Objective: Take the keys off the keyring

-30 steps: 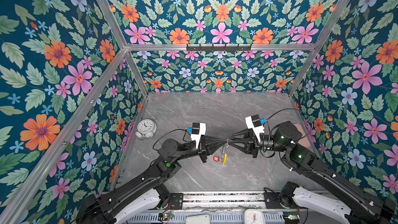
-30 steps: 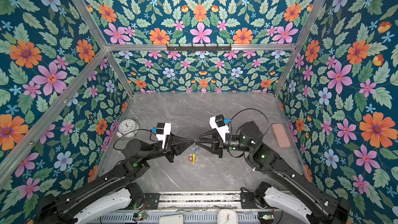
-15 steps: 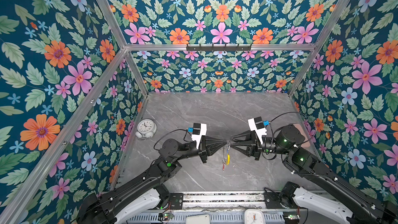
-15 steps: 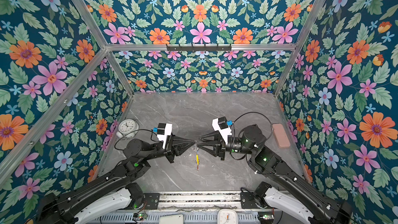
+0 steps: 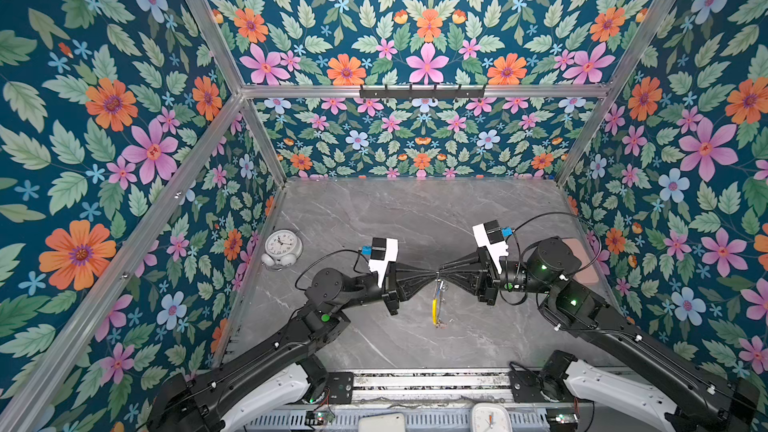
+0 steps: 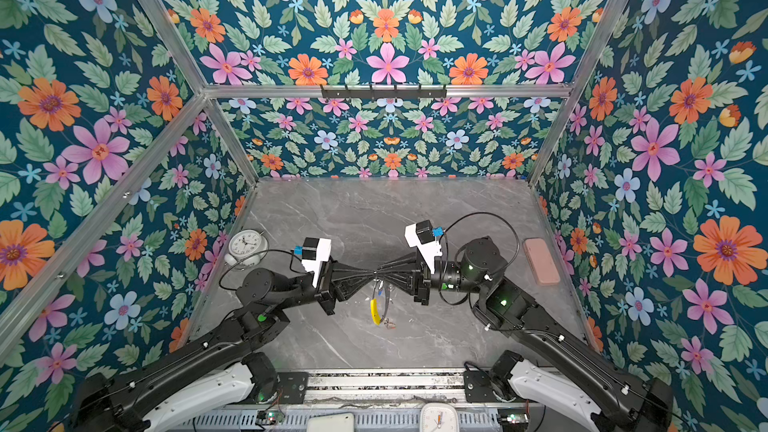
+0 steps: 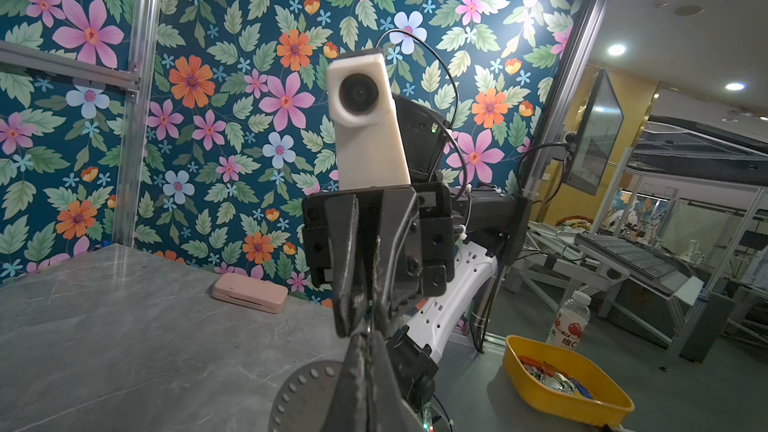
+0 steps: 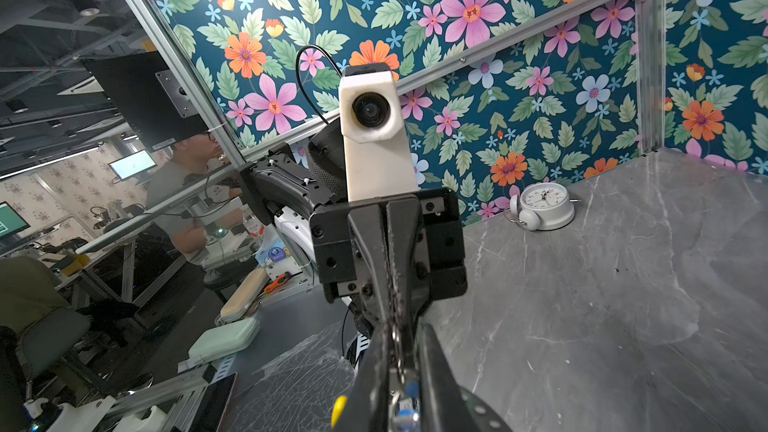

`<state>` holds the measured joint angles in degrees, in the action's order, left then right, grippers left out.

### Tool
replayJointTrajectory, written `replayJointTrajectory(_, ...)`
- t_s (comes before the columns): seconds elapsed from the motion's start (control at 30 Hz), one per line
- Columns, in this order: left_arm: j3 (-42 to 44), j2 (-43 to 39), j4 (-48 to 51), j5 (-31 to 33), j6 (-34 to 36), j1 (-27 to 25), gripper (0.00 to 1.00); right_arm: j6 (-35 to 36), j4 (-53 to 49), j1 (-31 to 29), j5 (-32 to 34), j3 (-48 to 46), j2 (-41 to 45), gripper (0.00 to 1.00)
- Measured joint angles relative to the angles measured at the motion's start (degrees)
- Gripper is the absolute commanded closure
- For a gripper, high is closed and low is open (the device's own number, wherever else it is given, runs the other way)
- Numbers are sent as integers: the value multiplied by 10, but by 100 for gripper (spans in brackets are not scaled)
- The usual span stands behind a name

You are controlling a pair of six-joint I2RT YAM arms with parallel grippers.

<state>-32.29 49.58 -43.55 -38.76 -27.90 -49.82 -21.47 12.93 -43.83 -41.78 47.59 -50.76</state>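
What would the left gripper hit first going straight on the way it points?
Most likely the right gripper, facing the left gripper nearly tip to tip; the keyring hangs where they meet.

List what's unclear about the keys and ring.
- Grip spot: left gripper and right gripper meet tip to tip over it.
- Keyring: nearly edge-on in both top views; they mostly hide it in the left wrist view.
- Keys: too small in both top views; right wrist view cuts them at its edge.
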Motion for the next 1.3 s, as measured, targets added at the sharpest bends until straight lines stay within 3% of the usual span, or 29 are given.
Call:
replayJointTrajectory(0.27,-1,1,8,3,9,0,100,-6,0,0,-1,-3,1,94)
replayJointTrajectory(0.57,-4,4,11,4,9,1,100,-6,-3,0,-7,-5,-2,92)
replayJointTrajectory(0.73,-4,4,14,5,11,1,100,-4,-3,0,-7,-8,0,99)
replayJointTrajectory(0.9,-5,4,21,6,11,1,100,-4,-7,0,-6,-9,3,100)
replayJointTrajectory(1.1,-14,0,41,14,12,2,67,14,-60,0,0,9,10,100)
replayJointTrajectory(1.3,-35,-18,100,17,15,4,63,71,-162,1,15,61,4,100)
